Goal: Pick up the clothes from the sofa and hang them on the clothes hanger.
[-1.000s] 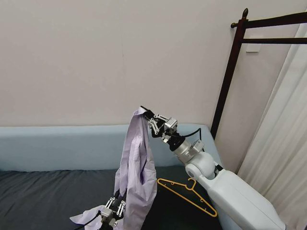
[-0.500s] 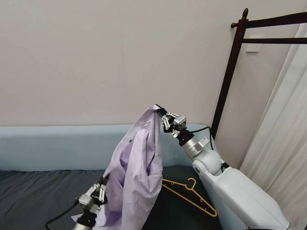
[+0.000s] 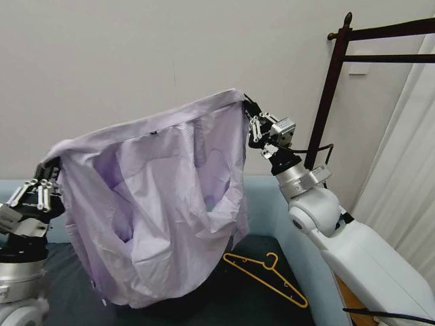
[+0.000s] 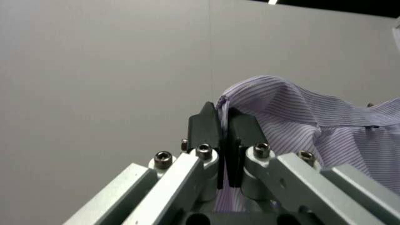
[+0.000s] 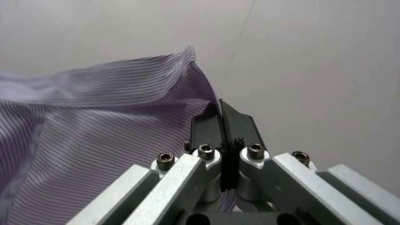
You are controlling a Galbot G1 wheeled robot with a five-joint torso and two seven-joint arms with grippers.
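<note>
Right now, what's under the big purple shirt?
Dark sofa seat and an orange hanger show below the shirt, which the left gripper and right gripper hold up. Its hem hides some seat.

Plain pale wall (image 3: 122,61) is filling the far side of the scene, w/ a thin vertical seam (image 3: 173,75) running down it approx. mid-scene. A small white plate (image 3: 358,68) is sitting on the wall at far right, high up. A sheer white curtain (image 3: 408,190) is hanging along the right edge, its folds running top to bottom, nearer than the wall. A strip of brownish floor (image 3: 346,302) is showing near right, by the curtain's foot. In the left wrist view the wall is meeting a dark ceiling strip (image 4: 362,4), w/ a bright light spot (image 4: 272,2) glowing in it. In the right wrist view the seam is crossing the same plain wall.
</note>
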